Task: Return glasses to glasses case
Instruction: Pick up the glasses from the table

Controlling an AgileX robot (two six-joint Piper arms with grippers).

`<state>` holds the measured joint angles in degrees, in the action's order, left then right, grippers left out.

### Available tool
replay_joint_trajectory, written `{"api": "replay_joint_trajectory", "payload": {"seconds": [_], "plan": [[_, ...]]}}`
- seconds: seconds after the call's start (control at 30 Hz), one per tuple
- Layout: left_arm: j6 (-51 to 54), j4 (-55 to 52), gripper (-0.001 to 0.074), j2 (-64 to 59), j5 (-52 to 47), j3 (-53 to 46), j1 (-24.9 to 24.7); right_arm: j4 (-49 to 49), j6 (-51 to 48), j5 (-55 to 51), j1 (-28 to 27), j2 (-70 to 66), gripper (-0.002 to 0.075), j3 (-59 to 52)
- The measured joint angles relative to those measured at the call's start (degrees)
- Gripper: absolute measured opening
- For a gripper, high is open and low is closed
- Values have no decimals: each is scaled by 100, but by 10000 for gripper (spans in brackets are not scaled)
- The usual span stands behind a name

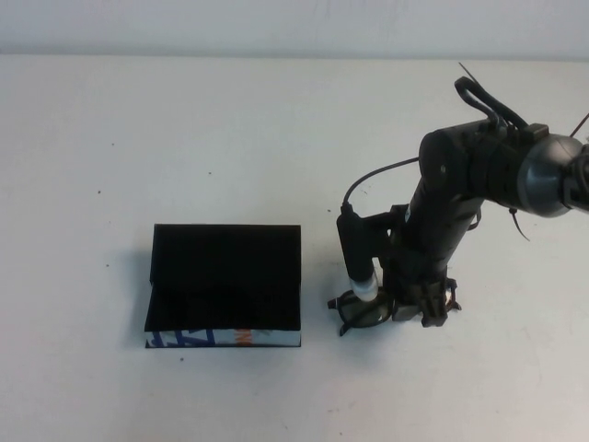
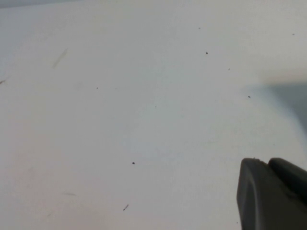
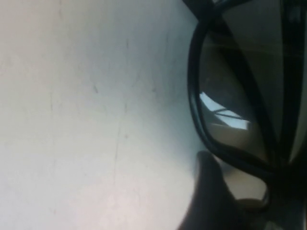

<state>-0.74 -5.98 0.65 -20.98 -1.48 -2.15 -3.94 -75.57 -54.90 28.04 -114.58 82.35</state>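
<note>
The glasses case [image 1: 225,276] lies open at the left centre of the table, black flap lid laid back, white printed front edge [image 1: 221,339] towards me. The glasses [image 1: 362,311] lie on the table just right of the case. My right gripper [image 1: 425,311] is down on the table at their right half. In the right wrist view the dark rim [image 3: 194,86] and a lens fill the right side of the frame. One finger [image 3: 208,191] stands beside the rim with a gap, so the gripper [image 3: 249,191] is open around the frame. My left gripper [image 2: 268,164] is outside the high view, shut and empty over bare table.
The right arm [image 1: 460,184] reaches in from the right edge with a cable looping above it. The white table [image 1: 184,138] is bare around the case and behind it.
</note>
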Motion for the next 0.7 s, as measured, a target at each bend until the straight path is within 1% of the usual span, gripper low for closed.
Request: {"api": "replay_joint_trajectory", "payload": {"seconds": [0.23, 0.6, 0.7], "plan": [[0, 0, -1, 0, 0, 0, 0, 11, 0, -112, -19, 0, 343, 3], [0, 0, -1, 0, 0, 0, 0, -57, 0, -440, -32, 146, 268, 123], [0, 0, -1, 0, 0, 0, 0, -160, 0, -461, -35, 148, 260, 123]]}}
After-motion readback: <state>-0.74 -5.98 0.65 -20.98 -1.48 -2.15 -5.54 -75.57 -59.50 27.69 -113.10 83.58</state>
